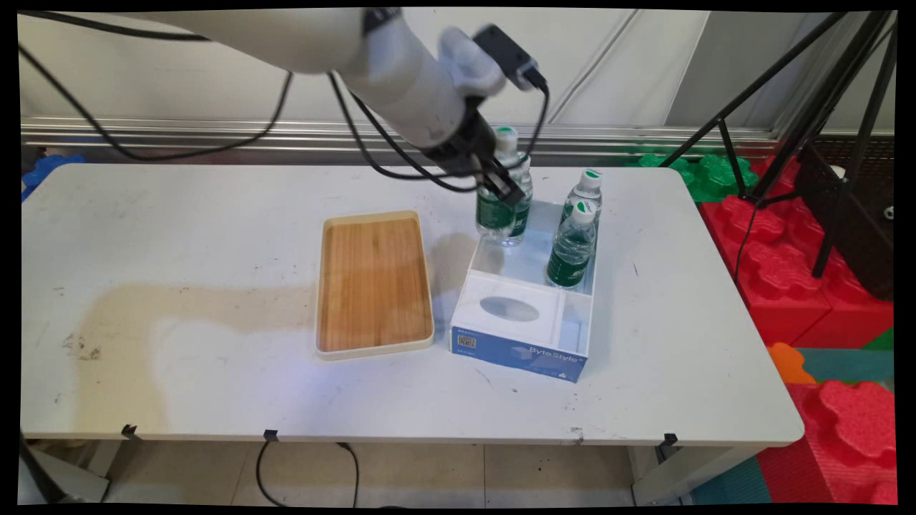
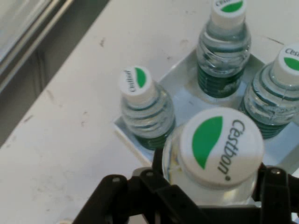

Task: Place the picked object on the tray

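Gripper [image 1: 502, 187] is sitting over the far left corner of the white box [image 1: 581, 323], fingers clamped on a water bottle [image 2: 216, 161] around its middle. In hand view the held bottle's white cap w/ green leaf mark and "Cestbon" lettering is filling the lower centre, black linkage closing in on both sides of the bottle. Held bottle is standing upright in main view; can't tell if its base is touching the box floor or lifted clear.

Three more bottles are standing upright in the far half of the box: one [image 2: 145, 109] right beside the held one at the far left corner, two [image 1: 578, 236] close together along the right wall. All w/ green labels, white caps.

A white tissue compartment [image 1: 512, 318] w/ blue front is built into the near half of the white box.

Wooden tray [image 1: 373, 282] is lying on the desk [image 1: 179, 236] just left of the white box, not touching it, approx. mid-desk.
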Controlling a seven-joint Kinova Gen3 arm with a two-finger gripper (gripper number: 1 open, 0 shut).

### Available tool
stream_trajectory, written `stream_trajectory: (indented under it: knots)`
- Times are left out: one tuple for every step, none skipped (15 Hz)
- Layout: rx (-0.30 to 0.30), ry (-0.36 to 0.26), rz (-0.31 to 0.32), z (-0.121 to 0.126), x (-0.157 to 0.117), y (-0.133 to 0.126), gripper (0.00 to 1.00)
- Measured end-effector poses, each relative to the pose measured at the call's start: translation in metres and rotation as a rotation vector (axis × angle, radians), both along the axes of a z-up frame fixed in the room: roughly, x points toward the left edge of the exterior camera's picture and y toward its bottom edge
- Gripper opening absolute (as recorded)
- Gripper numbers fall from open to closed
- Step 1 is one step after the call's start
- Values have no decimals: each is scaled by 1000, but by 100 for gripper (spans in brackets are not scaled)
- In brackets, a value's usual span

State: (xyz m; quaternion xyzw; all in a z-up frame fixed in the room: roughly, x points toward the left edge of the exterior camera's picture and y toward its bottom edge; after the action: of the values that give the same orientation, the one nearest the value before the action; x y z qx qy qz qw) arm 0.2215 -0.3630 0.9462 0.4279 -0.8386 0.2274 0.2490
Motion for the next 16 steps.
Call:
stream_trajectory:
  knots:
    - [-9, 1, 7, 8, 7, 6, 0]
    - [-18, 2, 17, 17, 15, 13, 0]
    - [-26, 2, 29, 26, 26, 20, 0]
    - [-31, 1, 38, 32, 35, 27, 0]
    - [-35, 1, 50, 38, 46, 35, 0]
    - [-39, 1, 65, 44, 59, 43, 0]
    - [-40, 1, 78, 48, 69, 50, 0]
    - [-40, 1, 87, 50, 76, 54, 0]
    - [-40, 1, 99, 53, 87, 60, 0]
    - [-40, 1, 115, 56, 99, 67, 0]
    - [-41, 2, 132, 59, 110, 71, 0]
    - [-43, 4, 147, 61, 119, 74, 0]
    - [-44, 5, 157, 62, 125, 76, 0]
    - [-45, 6, 173, 63, 133, 77, 0]
    - [-45, 7, 183, 64, 139, 76, 0]
    - [-45, 6, 197, 64, 147, 75, 0]
